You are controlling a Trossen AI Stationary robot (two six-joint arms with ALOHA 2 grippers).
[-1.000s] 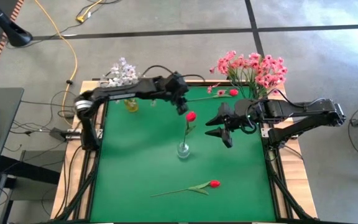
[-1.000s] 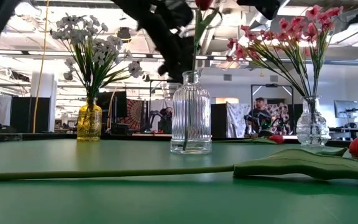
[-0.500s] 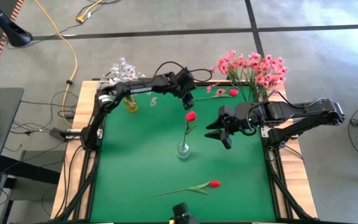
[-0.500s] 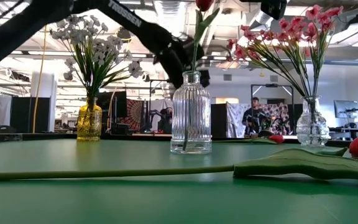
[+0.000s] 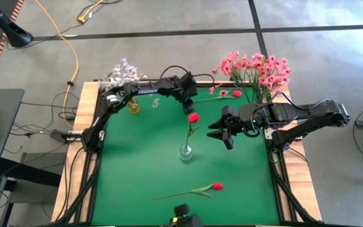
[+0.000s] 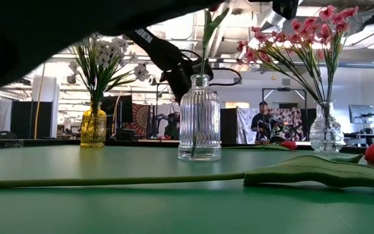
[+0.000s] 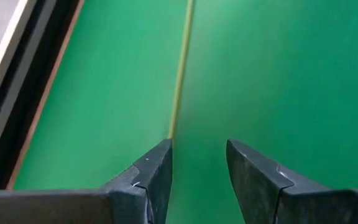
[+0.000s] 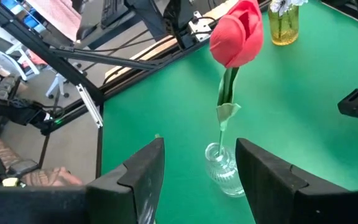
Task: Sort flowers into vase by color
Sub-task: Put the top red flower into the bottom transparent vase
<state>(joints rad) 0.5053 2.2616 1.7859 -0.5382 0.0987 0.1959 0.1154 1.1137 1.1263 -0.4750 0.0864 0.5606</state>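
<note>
A red bud stands by its stem in a clear ribbed vase at mid-table. Two more red flowers lie flat: one near the far edge, one near the front. My left gripper hangs open, slanting down over the far flower's stem. The stem's free end lies just beyond one fingertip; I cannot tell whether they touch. To the right of the clear vase, my right gripper waits open in the air. Whitish flowers fill a yellow vase; pink sprays fill another clear vase.
The green mat is bare between the clear vase and the left edge. The front flower's stem and leaf run across the near side. The table's wooden far rim runs close beside my left gripper. A person sits in the room beyond.
My left gripper has gone down and out toward the table's far right, to the red flower lying by the far edge, staying open. My right gripper has stayed in place and rolled a little at the wrist. No flower has moved.
</note>
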